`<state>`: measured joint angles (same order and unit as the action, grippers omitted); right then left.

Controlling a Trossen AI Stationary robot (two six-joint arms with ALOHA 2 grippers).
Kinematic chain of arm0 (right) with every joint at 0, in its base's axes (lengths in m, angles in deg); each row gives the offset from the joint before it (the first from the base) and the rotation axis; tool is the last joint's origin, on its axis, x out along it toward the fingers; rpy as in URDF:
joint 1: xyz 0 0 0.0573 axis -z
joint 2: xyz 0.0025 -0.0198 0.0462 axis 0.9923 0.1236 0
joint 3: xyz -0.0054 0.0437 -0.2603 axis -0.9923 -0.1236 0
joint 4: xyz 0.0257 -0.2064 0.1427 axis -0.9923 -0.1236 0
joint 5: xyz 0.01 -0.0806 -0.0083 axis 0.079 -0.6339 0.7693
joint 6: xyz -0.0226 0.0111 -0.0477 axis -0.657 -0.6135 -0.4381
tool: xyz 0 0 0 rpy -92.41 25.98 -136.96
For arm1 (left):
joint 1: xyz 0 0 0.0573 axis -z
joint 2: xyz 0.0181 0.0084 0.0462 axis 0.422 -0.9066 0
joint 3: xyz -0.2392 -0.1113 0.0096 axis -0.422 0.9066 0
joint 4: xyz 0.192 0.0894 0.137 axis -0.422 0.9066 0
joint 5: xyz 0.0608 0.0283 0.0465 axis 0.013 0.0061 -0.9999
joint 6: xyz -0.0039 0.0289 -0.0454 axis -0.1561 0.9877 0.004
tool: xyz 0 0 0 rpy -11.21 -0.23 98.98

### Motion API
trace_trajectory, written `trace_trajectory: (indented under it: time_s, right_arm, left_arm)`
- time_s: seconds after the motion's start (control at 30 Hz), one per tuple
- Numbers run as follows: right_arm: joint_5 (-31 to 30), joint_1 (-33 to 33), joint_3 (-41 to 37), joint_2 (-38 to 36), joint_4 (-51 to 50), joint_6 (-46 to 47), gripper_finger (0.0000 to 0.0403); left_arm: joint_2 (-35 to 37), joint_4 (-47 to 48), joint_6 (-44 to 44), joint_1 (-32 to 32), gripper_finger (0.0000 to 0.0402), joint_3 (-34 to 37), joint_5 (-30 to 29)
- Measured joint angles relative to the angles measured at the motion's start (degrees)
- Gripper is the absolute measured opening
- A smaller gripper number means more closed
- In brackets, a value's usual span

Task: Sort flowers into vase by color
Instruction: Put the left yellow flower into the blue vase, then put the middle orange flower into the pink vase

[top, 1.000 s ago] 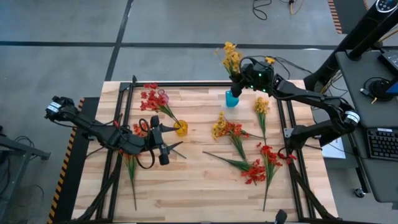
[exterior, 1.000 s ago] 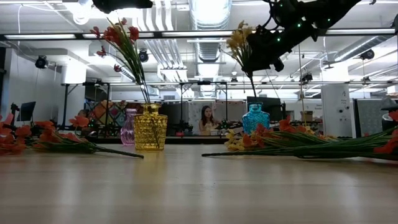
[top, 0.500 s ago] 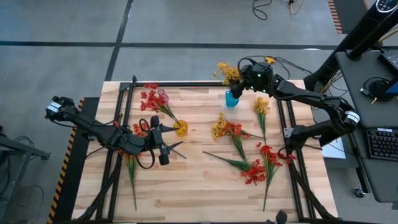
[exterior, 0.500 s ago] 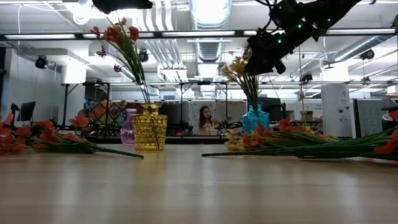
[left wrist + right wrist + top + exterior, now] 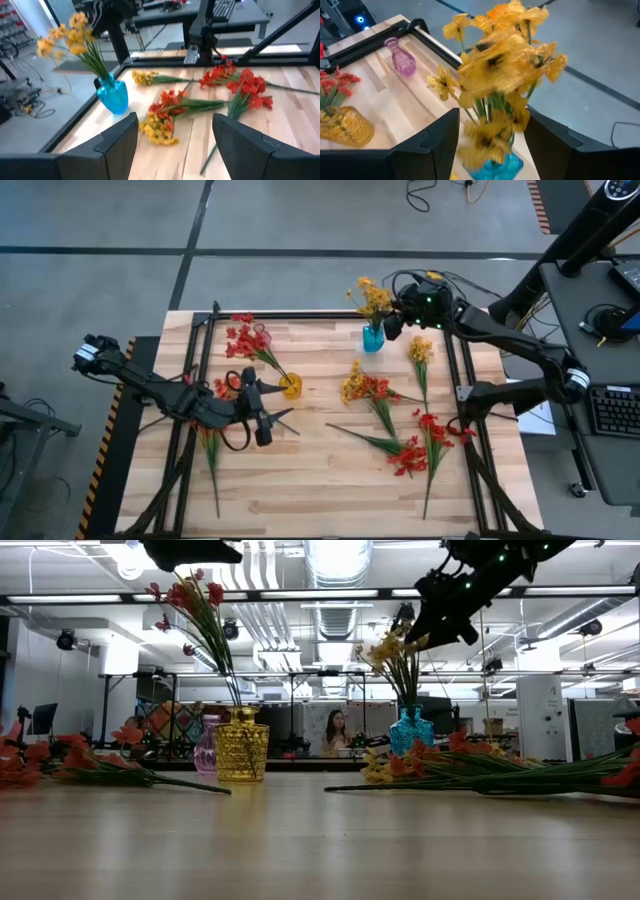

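A yellow sprig (image 5: pixel 373 300) stands with its stem in the blue vase (image 5: pixel 373 338) near the table's far edge. My right gripper (image 5: pixel 393 325) is open just right of it; in the right wrist view its fingers stand on either side of the yellow blossoms (image 5: pixel 502 65), apart from them. A red-orange sprig (image 5: pixel 245 340) stands in the yellow vase (image 5: pixel 291 387). My left gripper (image 5: pixel 264 417) waits open at the table's left middle. Loose sprigs lie on the table: a mixed bunch (image 5: pixel 365 390), a yellow one (image 5: pixel 420 352), red ones (image 5: pixel 425 440).
A purple vase (image 5: pixel 262 335) stands by the far left corner, behind the yellow vase. Another red-orange sprig (image 5: pixel 212 445) lies under my left arm. Black rails (image 5: pixel 205 330) run along the table's left, far and right sides. A woman sits in the room beyond the table (image 5: pixel 335 730).
My right gripper has brought the yellow sprig down into the blue vase, let go of it, and drawn away toward the table's right edge and up. The sprig now stands in the vase by itself, blossoms leaning slightly left.
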<state>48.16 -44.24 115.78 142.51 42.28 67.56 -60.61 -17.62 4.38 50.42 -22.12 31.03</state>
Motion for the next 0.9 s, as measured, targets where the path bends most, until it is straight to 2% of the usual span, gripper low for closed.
trace_trajectory:
  time_s: [0.2, 0.37, 0.53, 0.67, 0.9]
  right_arm:
    - [-0.02, 0.00, 2.22, -2.24, -5.75, 0.66, 0.0206]
    - [-0.07, 0.00, 5.34, -3.12, -12.09, 2.29, 0.0206]
    - [-0.04, -0.04, 8.32, -3.09, -19.29, 4.90, 0.0206]
    - [-0.07, -0.82, 8.79, -2.94, -24.24, 5.93, 0.0206]
    - [-0.11, -3.31, 6.98, -3.15, -29.68, 8.90, 0.0206]
  left_arm:
    - [0.00, 4.85, -4.38, 0.10, 0.0238, -0.27, 3.61]
    - [-0.24, 14.55, -11.74, 1.19, 0.0238, -4.43, 7.11]
    - [-1.84, 28.26, -25.22, 4.61, 0.0238, -7.97, 8.07]
    - [-4.08, 37.81, -38.65, 8.39, 0.0238, -10.83, 11.85]
    - [-9.61, 43.33, -58.03, 13.04, 0.0238, -14.90, 20.03]
